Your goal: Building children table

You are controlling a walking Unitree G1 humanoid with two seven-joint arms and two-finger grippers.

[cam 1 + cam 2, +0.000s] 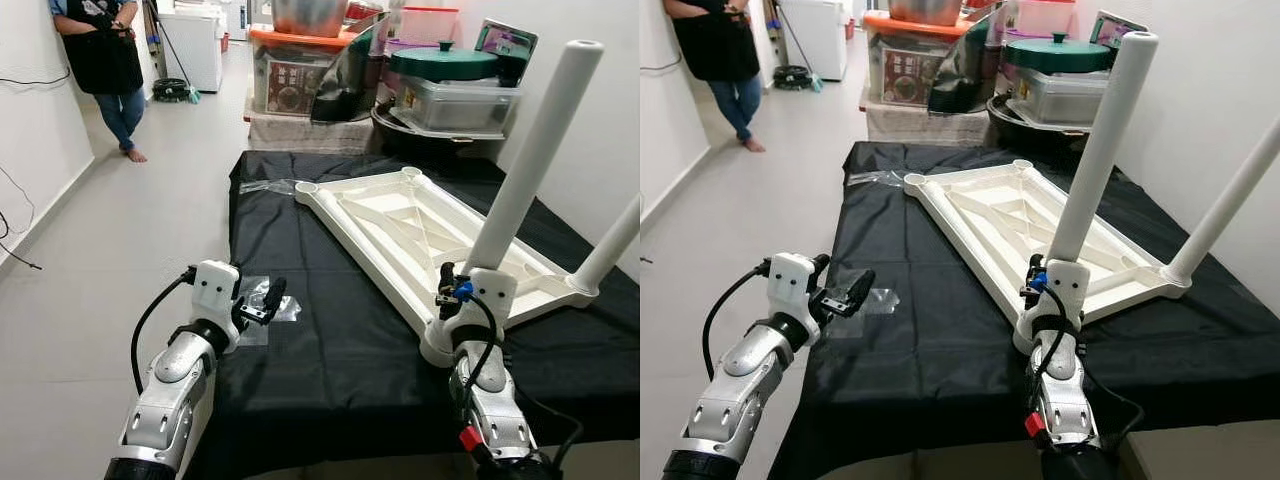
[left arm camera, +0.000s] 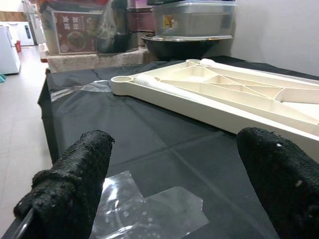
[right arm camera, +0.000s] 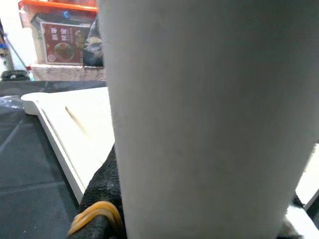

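Left gripper (image 1: 268, 300): black, rough-textured fingers (image 2: 75, 184) spread apart, holding nothing; it hovers above the cloth's near left edge.
Film (image 2: 149, 211): clear, crinkled plastic sheet lying flat on the cloth just under the left gripper.
Right gripper (image 1: 1055, 290): clamped around the base of the near leg; a yellow rubber band shows on one finger in the right wrist view.
Near leg (image 1: 530, 160): smooth white plastic tube, round in section, standing upright but slightly tilted in the tabletop's near corner socket.
Second leg (image 1: 615, 240): same white tube, standing in the right corner, leaning outward.
Tabletop (image 1: 400, 225): cream moulded plastic, rectangular, lying upside down with ribbed underside up; round sockets at its corners, the two far ones unfilled.
Cloth (image 1: 330, 330): black, matte, creased, covering the work surface.
Containers (image 1: 440, 85): stacked plastic boxes and lidded pots beyond the cloth's far end.
Person (image 1: 105, 60): standing far left on the grey floor, dark top and jeans.
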